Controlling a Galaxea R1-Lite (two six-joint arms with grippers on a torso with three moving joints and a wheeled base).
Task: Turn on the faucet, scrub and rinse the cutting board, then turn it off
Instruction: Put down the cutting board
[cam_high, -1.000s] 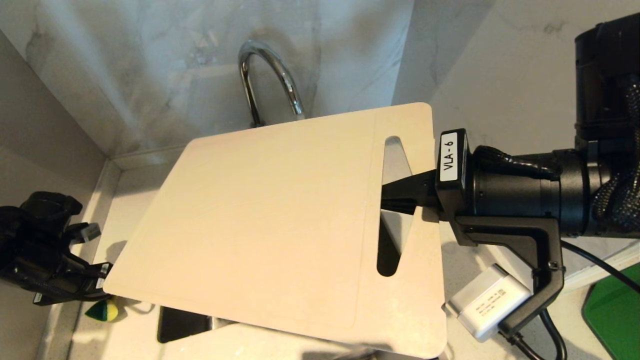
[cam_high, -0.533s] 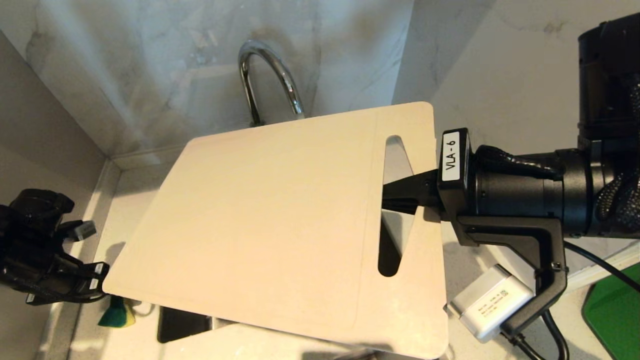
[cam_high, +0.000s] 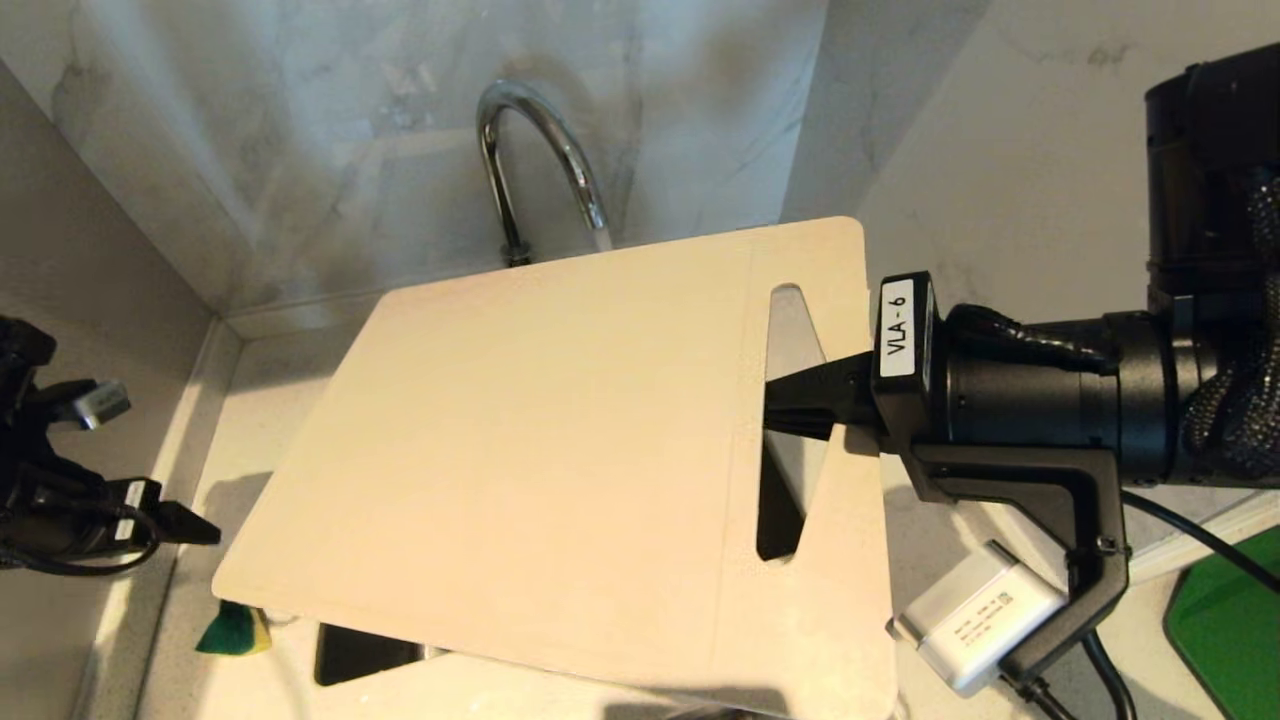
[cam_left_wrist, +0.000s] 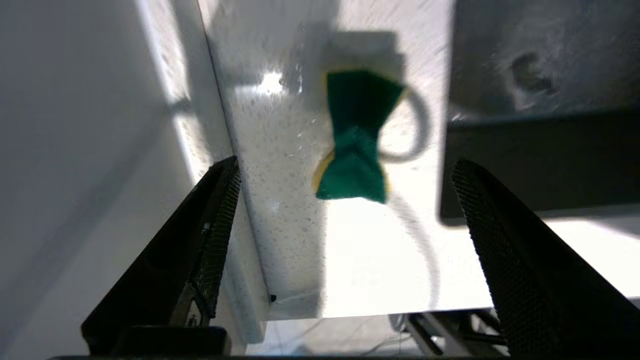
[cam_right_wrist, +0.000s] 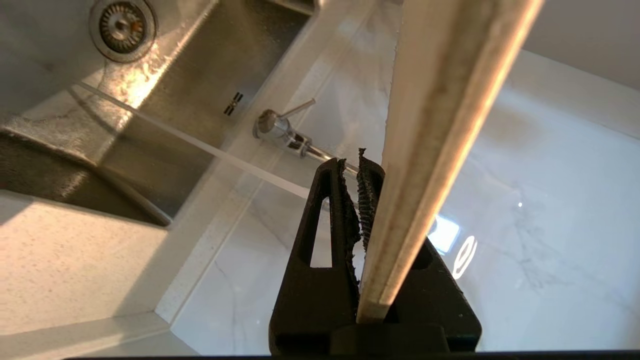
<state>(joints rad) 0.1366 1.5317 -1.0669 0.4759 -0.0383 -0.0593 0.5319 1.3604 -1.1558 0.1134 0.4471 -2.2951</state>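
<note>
Since a second ago your left gripper (cam_high: 150, 470) has pulled away from the cutting board's near-left corner toward the left edge of the head view, and its fingers now stand spread wide with nothing between them; the green-and-yellow sponge (cam_left_wrist: 356, 150) lies released on the wet counter (cam_left_wrist: 280, 165) below it, just left of the sink (cam_right_wrist: 165, 95). Your right gripper (cam_right_wrist: 357, 172) is clenched on the cutting board (cam_high: 540, 450) at the strip between its slot handle (cam_high: 785, 420) and the right short edge, holding the board out over the sink with its far edge close under the faucet (cam_high: 540, 150). A thin stream of water (cam_right_wrist: 200, 145) shows in the right wrist view, so the tap looks to be running. Judge the board as stiff, thin and fairly light, but wide: held at one end it acts as a long lever on the pads, and wet plastic is likely slippery, so any push on the far-left end could twist it in the grip. Your best hold is where you have it, beside the slot, with the fingers biting flat across both faces. Treat the sponge as soft and springy, best pinched across its middle. The faucet's thin lever (cam_right_wrist: 297, 107) should need only a light nudge.
</note>
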